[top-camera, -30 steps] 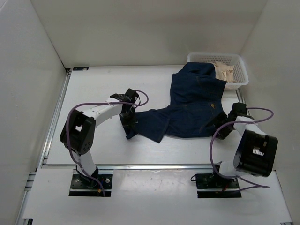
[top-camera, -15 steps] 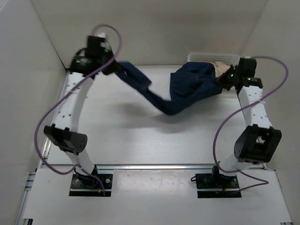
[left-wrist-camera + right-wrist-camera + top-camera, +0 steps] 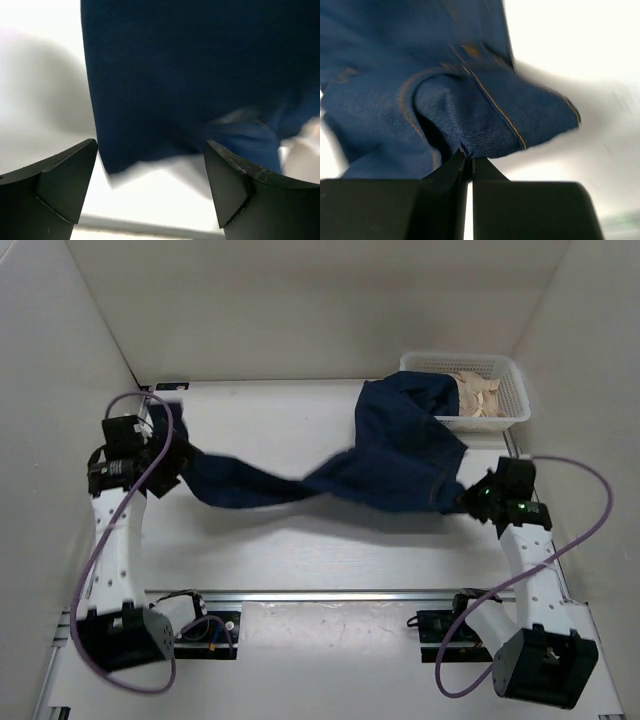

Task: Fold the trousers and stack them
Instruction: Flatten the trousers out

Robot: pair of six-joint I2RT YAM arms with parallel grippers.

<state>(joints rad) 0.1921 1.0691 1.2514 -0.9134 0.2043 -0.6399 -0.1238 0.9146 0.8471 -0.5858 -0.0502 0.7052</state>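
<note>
Left arm (image 3: 112, 540) reaches up the desk's (image 3: 300, 555) left edge, left gripper (image 3: 151, 145) spread wide beside the trousers (image 3: 400, 455), while the bent right arm (image 3: 532, 565) keeps its right gripper (image 3: 468, 159) pinching denim.

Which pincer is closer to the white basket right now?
The right pincer. It sits on the near side of the basket, shut on the trousers; the left pincer is open at the table's opposite side.

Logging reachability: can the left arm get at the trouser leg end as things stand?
Probably yes. The left gripper stands open, and the hem of the trousers lies straight ahead of its fingers with nothing in between.
</note>
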